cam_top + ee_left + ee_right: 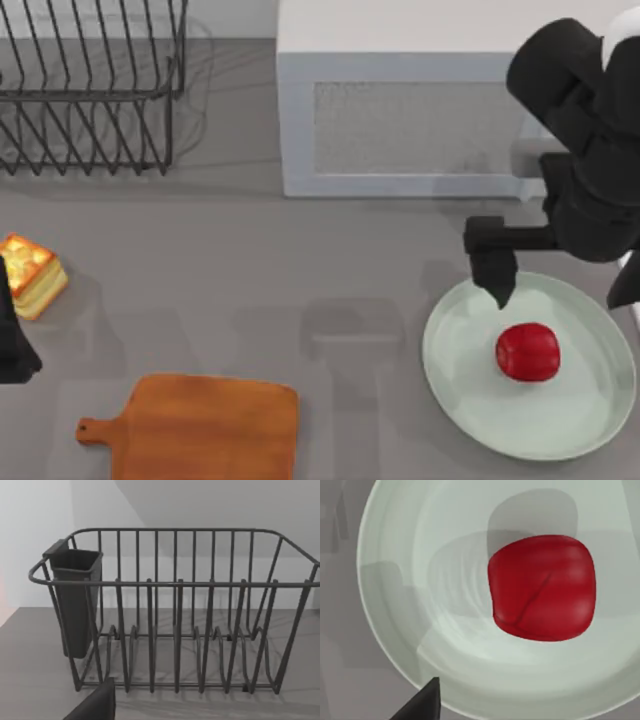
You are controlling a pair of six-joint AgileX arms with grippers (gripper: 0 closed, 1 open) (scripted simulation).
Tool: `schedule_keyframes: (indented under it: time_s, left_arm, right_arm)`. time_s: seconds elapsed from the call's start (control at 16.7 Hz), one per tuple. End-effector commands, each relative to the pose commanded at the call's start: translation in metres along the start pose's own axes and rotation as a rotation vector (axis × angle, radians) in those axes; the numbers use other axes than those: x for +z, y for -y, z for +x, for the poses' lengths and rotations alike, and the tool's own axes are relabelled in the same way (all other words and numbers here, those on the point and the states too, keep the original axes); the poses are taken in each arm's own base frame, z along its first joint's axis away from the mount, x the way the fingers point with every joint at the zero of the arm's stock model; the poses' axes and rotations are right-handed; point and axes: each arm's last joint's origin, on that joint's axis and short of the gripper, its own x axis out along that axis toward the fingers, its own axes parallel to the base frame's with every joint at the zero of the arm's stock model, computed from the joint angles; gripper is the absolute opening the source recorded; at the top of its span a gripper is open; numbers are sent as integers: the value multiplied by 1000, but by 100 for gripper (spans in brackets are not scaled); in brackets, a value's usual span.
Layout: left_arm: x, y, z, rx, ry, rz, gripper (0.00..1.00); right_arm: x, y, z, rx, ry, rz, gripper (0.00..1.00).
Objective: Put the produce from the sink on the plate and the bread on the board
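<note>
At the table's right side, the glossy red rounded produce [527,351] already lies on the round pale mint-green plate [460,395], apart from your right gripper [560,275], whose fingers stand spread above the rim. The square toasted-top bread chunk [32,272] sits at the far left, just beside your left gripper [12,335], grip state unreadable. Rectangular orange-brown wooden board [205,430] lies near, left of centre; left arm is nearer.

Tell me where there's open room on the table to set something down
The widest bare stretch is the table's middle, bordered by the bread on the left, the plate on the right, the white unit behind and the board in front. The board's top is bare too. It's crowded at the plate, where the produce sits below the right tool.
</note>
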Motion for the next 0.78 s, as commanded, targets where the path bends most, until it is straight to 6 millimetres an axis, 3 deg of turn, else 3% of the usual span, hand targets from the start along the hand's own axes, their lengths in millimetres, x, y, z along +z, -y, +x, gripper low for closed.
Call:
schedule_keyframes:
  time_s: [0.18,0.36,0.6,0.78]
  left_arm:
    - [0,0,0,0,0,0,100]
    - [0,0,0,0,0,0,100]
    - [0,0,0,0,0,0,100]
    - [0,0,0,0,0,0,100]
  right_arm:
    - [-6,10,-7,27,53,0,100]
    - [-24,32,-18,85,185,-1,100]
    - [-66,73,-28,169,471,-3,100]
    - [-105,102,-22,202,741,-5,100]
